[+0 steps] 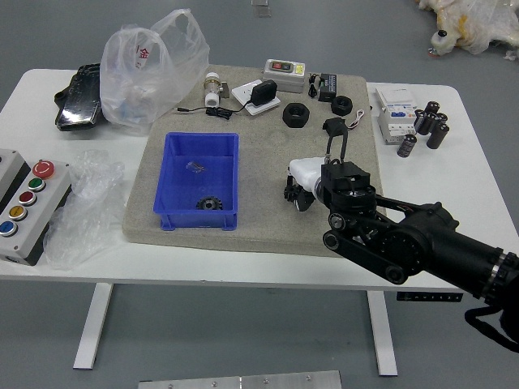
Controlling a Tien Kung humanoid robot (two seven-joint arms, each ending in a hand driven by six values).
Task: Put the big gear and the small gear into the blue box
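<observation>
My right hand [302, 193] reaches in from the right, low over the grey mat, with its white-backed palm downward and its fingertips at the small dark gear [289, 191]. The hand partly covers this gear; whether the fingers close on it cannot be made out. Inside the blue box [173, 218], near its front wall, lies the big dark gear [209, 203]. A small metal piece [195, 167] is also in the box. The left arm is out of view.
Two black rings [296, 115], a black adapter [263, 92] with its cable and a white device [285, 74] are at the mat's back. A plastic bag [154, 69] stands behind the box. At the left is a button panel [28, 212].
</observation>
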